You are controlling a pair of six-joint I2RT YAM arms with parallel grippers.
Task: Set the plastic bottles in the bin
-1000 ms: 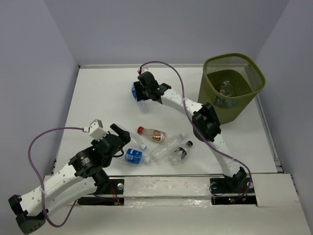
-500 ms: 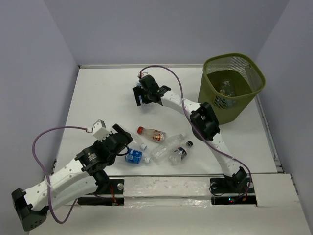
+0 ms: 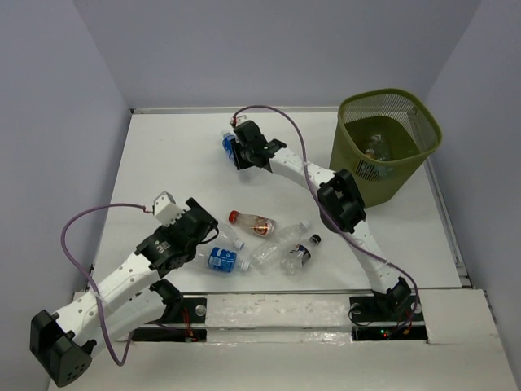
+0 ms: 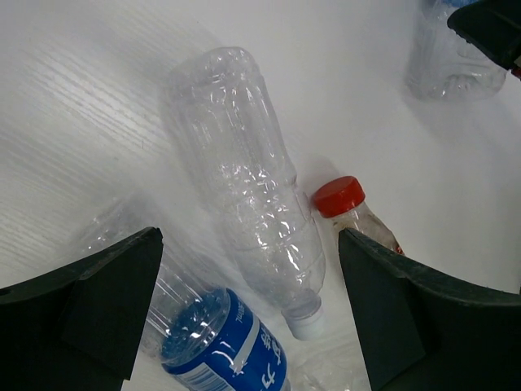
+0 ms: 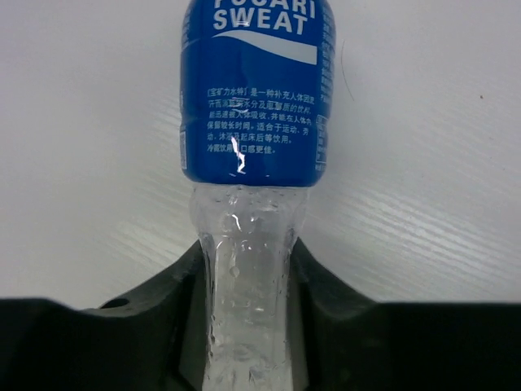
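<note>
White table (image 3: 163, 163), grey walls (image 3: 244, 49). From above you see the bin (image 3: 348, 163) at the far right with clear bottles (image 3: 377, 147) inside, and loose bottles (image 3: 269, 240) near the left gripper (image 3: 207, 226). Left wrist — its jaws gape wide over a label-less bottle (image 4: 244, 179) beside a red-capped bottle (image 4: 342, 197). Right wrist — the right gripper (image 5: 248, 273) pinches the Pocari bottle (image 5: 256, 90) by its clear narrow end, well apart from the bin.

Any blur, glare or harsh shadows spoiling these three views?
Top external: even, soft light, only faint shadows on the table, sharp. Left wrist: label-less bottle crisp; dark fingers lose detail. Right wrist: blue-labelled bottle sharp, print readable, only small glints on the label.
</note>
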